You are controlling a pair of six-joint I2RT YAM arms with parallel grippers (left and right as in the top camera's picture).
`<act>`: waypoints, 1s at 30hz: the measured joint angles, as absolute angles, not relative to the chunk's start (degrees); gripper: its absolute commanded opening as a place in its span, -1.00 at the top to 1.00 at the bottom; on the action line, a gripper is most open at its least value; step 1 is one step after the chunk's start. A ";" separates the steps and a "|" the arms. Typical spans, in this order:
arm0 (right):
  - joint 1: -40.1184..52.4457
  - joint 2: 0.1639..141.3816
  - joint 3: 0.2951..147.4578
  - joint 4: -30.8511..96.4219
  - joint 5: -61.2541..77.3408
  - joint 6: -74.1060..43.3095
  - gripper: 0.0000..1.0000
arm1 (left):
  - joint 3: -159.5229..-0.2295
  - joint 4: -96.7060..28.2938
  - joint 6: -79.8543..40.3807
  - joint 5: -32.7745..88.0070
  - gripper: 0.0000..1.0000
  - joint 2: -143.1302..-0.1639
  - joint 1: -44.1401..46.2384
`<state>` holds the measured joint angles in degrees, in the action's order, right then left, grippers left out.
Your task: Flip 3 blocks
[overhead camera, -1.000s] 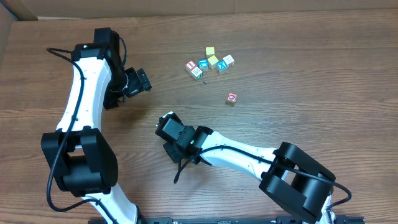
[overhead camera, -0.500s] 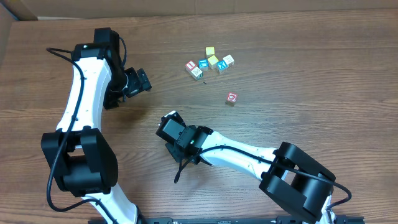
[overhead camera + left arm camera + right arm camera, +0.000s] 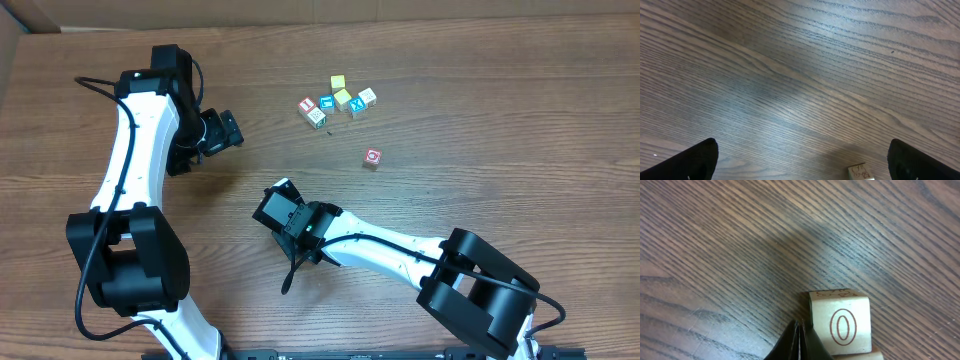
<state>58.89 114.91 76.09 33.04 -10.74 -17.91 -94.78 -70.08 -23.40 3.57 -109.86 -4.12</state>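
In the right wrist view a pale block (image 3: 841, 325) with a red ring on its face lies on the wood, touching the right side of my right gripper (image 3: 799, 328), which is shut with nothing in it. From overhead, that gripper (image 3: 279, 199) sits at mid-table, well below the block cluster. The cluster holds a pale block (image 3: 318, 118) and a teal-lettered block (image 3: 327, 103). A red-faced ring block (image 3: 372, 157) sits alone to the right. My left gripper (image 3: 222, 130) hangs open left of the cluster. A small pale block (image 3: 860, 172) shows between its fingers (image 3: 700, 159).
Two yellow cubes (image 3: 340, 90), a blue X cube (image 3: 358, 108), a red-lettered cube (image 3: 307, 105) and another pale cube (image 3: 367, 96) crowd the cluster. The wooden table (image 3: 520, 120) spreads around; its back edge runs along the top.
My right gripper has slid a little to the right across the table, still shut. The left arm and the cluster have not moved.
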 measured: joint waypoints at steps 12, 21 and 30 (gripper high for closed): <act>58.74 112.42 77.41 30.22 -10.44 -17.89 0.89 | -94.78 -70.11 -23.40 3.57 -1.00 -109.86 -4.12; 56.53 111.79 78.87 25.12 -10.46 -17.98 0.90 | -94.78 -70.11 -23.40 3.57 -1.00 -109.86 -4.12; 56.25 115.35 78.87 26.24 -9.98 -17.98 0.91 | -94.78 -70.08 -23.40 3.57 -1.00 -109.86 -4.12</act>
